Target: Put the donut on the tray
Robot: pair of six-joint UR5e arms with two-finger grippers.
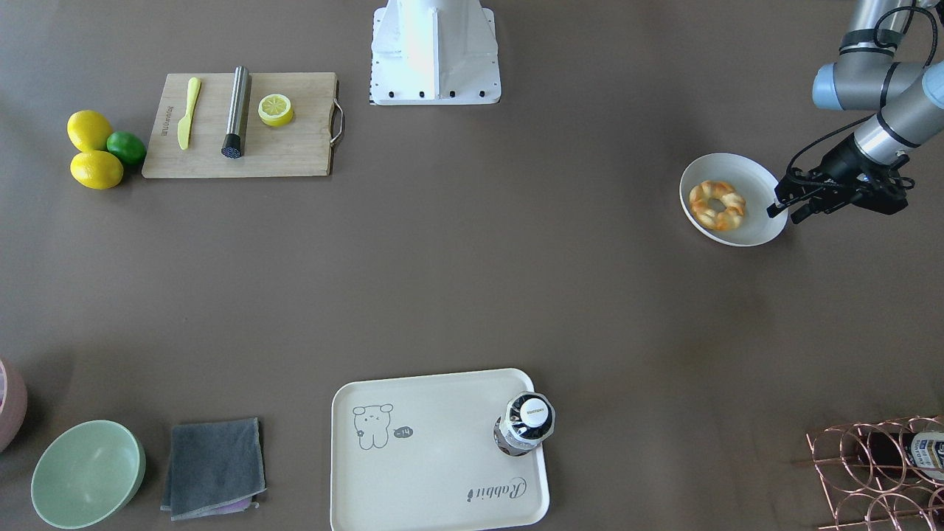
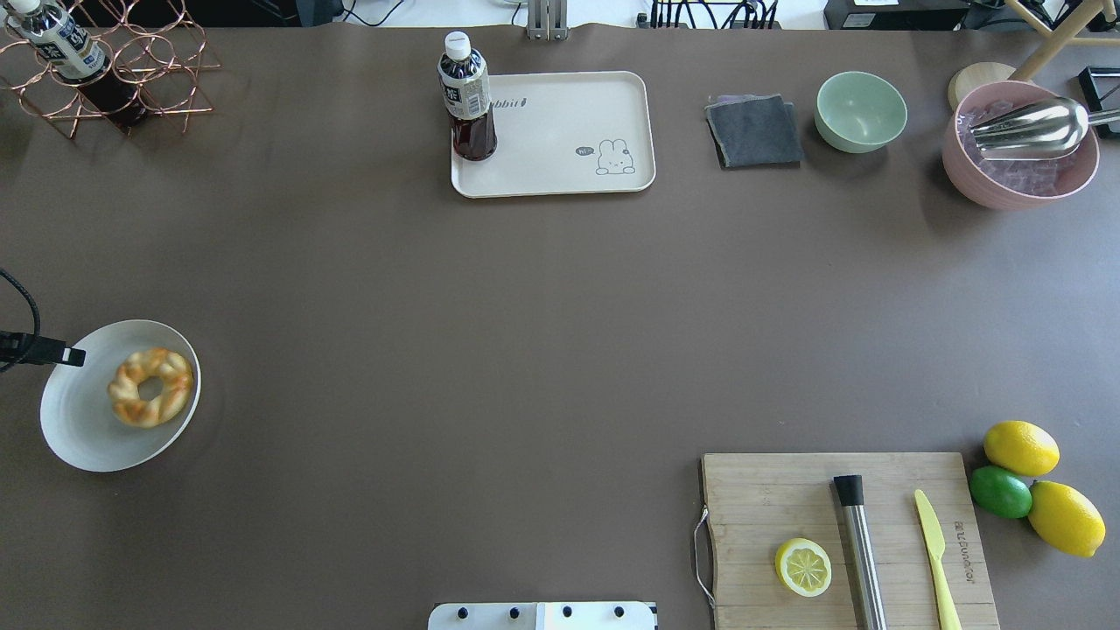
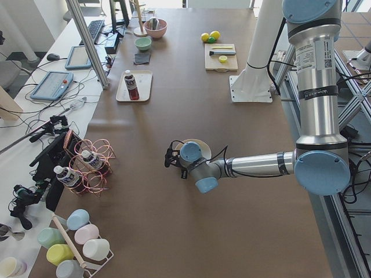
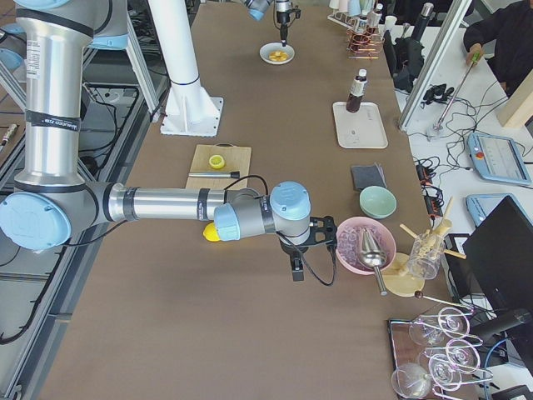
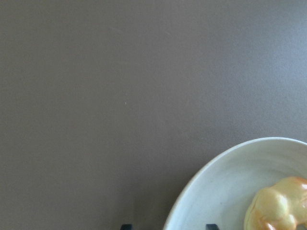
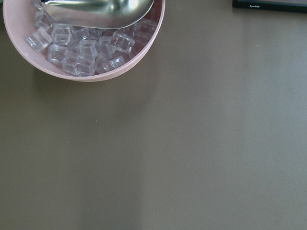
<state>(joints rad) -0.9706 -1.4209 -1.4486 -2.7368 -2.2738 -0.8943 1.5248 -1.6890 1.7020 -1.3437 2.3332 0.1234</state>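
The donut (image 1: 717, 205), a golden twisted ring, lies in a round white bowl (image 1: 752, 177) at my left end of the table; it also shows in the overhead view (image 2: 150, 387) and the left wrist view (image 5: 278, 208). My left gripper (image 1: 783, 213) is open and empty, astride the bowl's rim, beside the donut and apart from it. The cream rabbit tray (image 2: 560, 122) lies at the far middle edge, with a dark drink bottle (image 2: 468, 96) standing on one corner. My right gripper (image 4: 296, 268) hovers near a pink bowl; I cannot tell whether it is open.
A wooden cutting board (image 2: 770, 490) holds a lemon half (image 2: 803, 566), a metal cylinder and a yellow knife. Lemons and a lime (image 2: 1000, 491) lie beside it. A grey cloth (image 2: 754, 131), green bowl (image 2: 861, 110), pink ice bowl (image 2: 1019, 144) and wire bottle rack (image 2: 105, 70) line the far edge.
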